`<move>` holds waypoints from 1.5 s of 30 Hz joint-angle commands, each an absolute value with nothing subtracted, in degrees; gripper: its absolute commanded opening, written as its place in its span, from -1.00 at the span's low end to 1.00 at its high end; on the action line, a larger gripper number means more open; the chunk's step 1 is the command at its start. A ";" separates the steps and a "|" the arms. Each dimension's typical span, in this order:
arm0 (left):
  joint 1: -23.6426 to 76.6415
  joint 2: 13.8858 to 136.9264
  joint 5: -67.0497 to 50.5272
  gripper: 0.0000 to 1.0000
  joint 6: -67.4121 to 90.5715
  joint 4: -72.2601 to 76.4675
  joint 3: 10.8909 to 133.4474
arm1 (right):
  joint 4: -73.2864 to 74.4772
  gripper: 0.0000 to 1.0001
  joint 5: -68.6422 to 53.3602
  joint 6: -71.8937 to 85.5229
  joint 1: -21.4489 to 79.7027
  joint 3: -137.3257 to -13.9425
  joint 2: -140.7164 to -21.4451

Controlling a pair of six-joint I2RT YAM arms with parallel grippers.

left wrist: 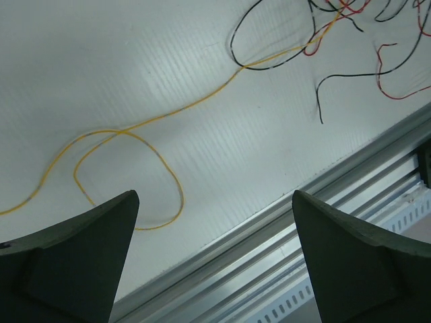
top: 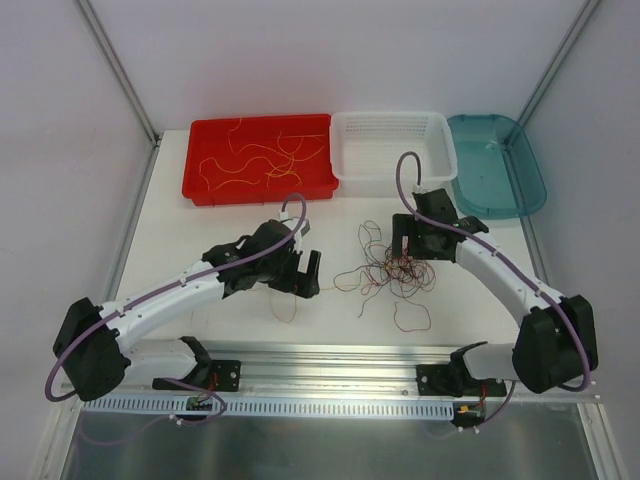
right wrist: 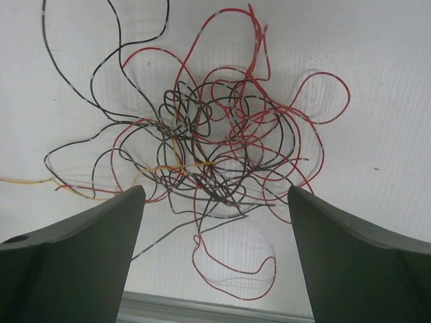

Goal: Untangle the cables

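Two empty grippers, jaws spread: I hold the right gripper [right wrist: 215,192] above the knotted clump [right wrist: 215,158], the left gripper [left wrist: 215,198] above a stray yellow strand [left wrist: 155,118], evidently to part them.

I see red, black and yellow cables [right wrist: 215,161] on a white worktop [top: 200,245], plus a red tray [top: 258,198], white latticed basket [top: 390,172], teal tub [top: 500,175].
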State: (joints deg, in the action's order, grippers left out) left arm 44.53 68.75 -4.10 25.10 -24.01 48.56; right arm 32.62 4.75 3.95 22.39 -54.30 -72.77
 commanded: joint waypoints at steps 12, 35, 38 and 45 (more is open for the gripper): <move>53.17 74.44 2.64 0.92 27.69 -22.15 55.72 | 21.81 -0.30 0.97 2.72 22.67 -53.97 -85.97; 56.34 81.82 -7.73 0.37 14.42 -8.62 65.12 | 10.37 -0.99 -14.67 6.41 26.54 -41.49 -54.85; 56.25 84.11 -8.52 0.19 13.28 -7.74 66.35 | 10.46 -0.99 -15.38 7.03 26.98 -41.57 -54.05; 56.51 88.24 -8.17 0.05 11.95 -6.59 67.85 | 10.11 -0.99 -16.35 7.91 27.95 -41.48 -53.00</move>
State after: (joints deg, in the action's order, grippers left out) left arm 55.94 87.74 -7.20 14.15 -9.19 65.19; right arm 13.08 -14.35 6.72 27.33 -41.39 -54.41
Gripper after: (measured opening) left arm 0.533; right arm 0.019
